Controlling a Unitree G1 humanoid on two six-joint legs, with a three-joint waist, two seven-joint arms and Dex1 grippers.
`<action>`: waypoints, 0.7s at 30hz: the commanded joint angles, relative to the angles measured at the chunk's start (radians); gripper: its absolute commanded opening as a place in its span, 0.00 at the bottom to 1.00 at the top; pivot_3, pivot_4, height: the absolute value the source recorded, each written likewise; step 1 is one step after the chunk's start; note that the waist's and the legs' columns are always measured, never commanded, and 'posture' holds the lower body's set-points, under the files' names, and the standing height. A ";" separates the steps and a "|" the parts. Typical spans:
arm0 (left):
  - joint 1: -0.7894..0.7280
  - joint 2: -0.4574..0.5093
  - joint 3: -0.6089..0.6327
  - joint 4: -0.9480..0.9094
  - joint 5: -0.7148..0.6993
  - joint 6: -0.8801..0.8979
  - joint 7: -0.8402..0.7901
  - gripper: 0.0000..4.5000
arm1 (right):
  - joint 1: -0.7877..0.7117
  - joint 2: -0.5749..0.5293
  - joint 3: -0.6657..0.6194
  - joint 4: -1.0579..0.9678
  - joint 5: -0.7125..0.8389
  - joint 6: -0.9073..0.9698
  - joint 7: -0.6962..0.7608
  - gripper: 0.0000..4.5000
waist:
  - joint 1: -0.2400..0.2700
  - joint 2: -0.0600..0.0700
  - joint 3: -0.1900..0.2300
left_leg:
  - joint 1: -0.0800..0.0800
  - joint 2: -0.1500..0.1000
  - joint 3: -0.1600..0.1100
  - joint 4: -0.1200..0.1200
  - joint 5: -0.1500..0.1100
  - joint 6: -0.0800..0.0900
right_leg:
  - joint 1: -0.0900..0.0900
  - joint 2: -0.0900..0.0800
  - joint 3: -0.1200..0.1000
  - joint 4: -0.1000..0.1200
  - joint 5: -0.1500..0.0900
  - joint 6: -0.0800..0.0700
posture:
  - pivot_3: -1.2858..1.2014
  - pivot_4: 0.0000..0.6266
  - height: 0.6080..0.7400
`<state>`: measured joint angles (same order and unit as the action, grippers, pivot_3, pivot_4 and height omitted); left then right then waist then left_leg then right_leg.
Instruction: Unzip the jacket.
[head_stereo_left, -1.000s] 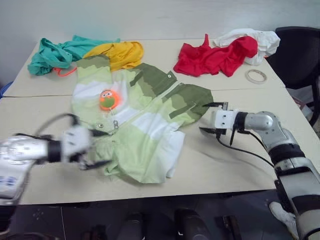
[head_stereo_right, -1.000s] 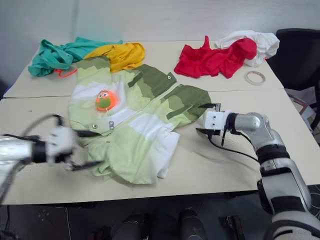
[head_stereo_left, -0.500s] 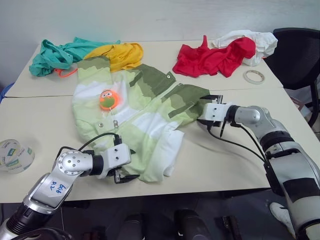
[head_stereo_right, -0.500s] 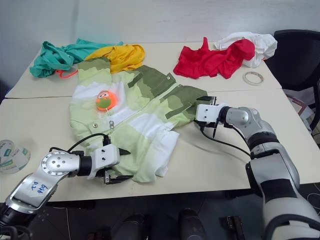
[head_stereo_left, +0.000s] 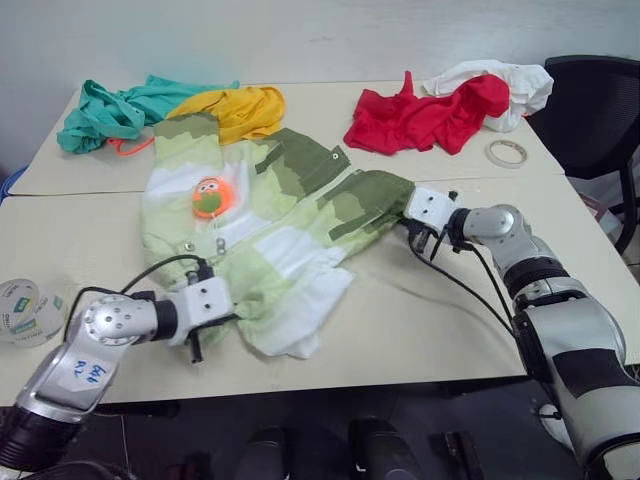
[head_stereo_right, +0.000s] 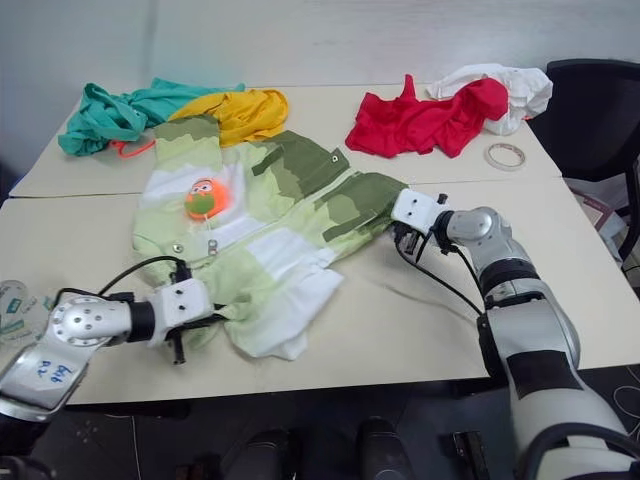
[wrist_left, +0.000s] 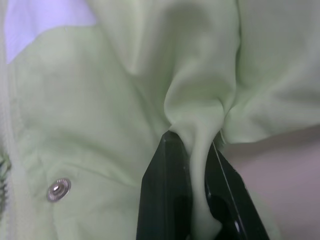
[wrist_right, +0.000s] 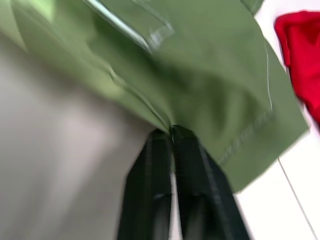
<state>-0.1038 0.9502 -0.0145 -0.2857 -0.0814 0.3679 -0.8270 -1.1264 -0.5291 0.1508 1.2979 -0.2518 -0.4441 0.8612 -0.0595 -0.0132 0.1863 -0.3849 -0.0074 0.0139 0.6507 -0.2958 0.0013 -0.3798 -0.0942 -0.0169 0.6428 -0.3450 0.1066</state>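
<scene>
Silver-grey arms, white wrist blocks, black cables looped outside; left tool (head_stereo_left: 196, 345) and right tool (head_stereo_left: 412, 236) fingers black; handwritten label on left forearm.

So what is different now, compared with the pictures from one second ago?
Both grippers have closed on the jacket. The left gripper came in to the pale green hem and pinched a fold of it. The right gripper moved up to the olive edge and shut on it. The jacket's lower part is now bunched. The other clothes and the tape rolls stayed in place.
</scene>
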 joint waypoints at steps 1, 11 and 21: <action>0.017 0.011 0.054 0.099 -0.003 -0.004 -0.010 0.00 | 0.024 -0.047 -0.038 -0.066 0.073 0.016 0.179 0.01 | 0.002 0.000 0.000 | 0.000 0.000 0.000 0.000 0.000 0.000 | 0.000 0.000 0.000 0.000 0.000 0.000 | 0.52 0.24 1.00; -0.030 0.056 0.130 0.279 -0.096 -0.222 -0.205 0.00 | 0.370 -0.174 -0.072 -0.694 0.389 0.236 0.725 0.01 | 0.011 0.002 0.001 | -0.002 0.000 -0.001 0.000 -0.001 0.000 | -0.001 0.000 -0.003 0.000 0.000 0.000 | 0.52 0.24 1.00; 0.029 0.027 0.201 0.288 -0.188 -0.320 -0.288 0.29 | 0.439 -0.125 -0.082 -0.851 0.431 0.251 0.564 0.51 | 0.013 0.002 0.001 | -0.002 0.001 0.000 0.002 -0.002 0.001 | -0.002 -0.002 -0.004 -0.001 0.000 0.000 | 0.52 0.24 1.00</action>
<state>-0.0918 0.9790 0.1481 0.0308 -0.2543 0.0662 -1.1152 -0.6618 -0.6621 0.0686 0.4357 0.1860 -0.1604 1.4454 -0.0468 -0.0110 0.1876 -0.3871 -0.0068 0.0140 0.6526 -0.2983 0.0022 -0.3814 -0.0959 -0.0213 0.6421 -0.3450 0.1066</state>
